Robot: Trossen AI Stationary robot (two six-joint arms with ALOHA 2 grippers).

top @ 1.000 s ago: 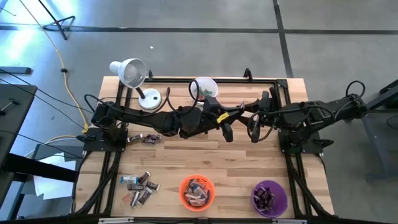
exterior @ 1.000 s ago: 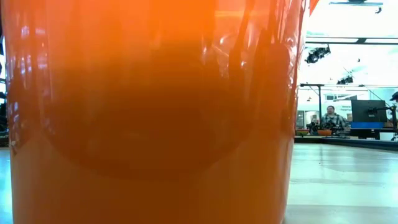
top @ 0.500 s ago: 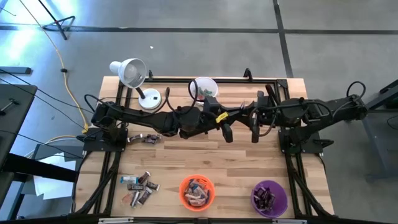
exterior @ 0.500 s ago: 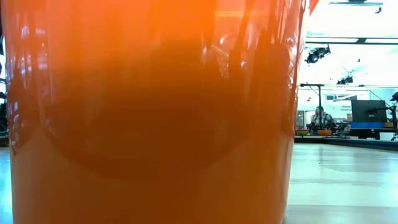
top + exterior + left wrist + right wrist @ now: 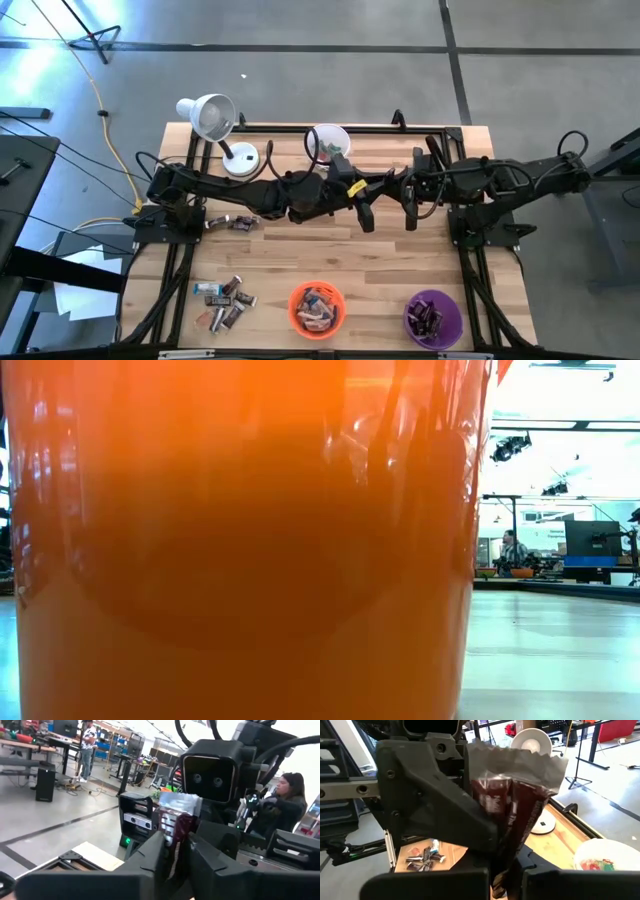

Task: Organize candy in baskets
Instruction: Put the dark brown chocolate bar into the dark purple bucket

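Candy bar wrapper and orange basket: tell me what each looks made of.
Candy bar wrapper: probably foil-lined plastic film; silvery crimped serrated end, glossy dark brown body that creases. Orange basket: likely smooth glossy plastic; in the low view its wall glows translucent and reflects.

We see a light brown wooden tabletop (image 5: 330,250) with stripes in the wood. Three baskets sit on it: an orange basket (image 5: 317,309), a purple basket (image 5: 433,317) and a white basket (image 5: 328,143). The lamp (image 5: 213,118) is white. The arms (image 5: 250,190) are black. The candy (image 5: 512,800) up close has a dark brown wrapper with a shiny silver end.
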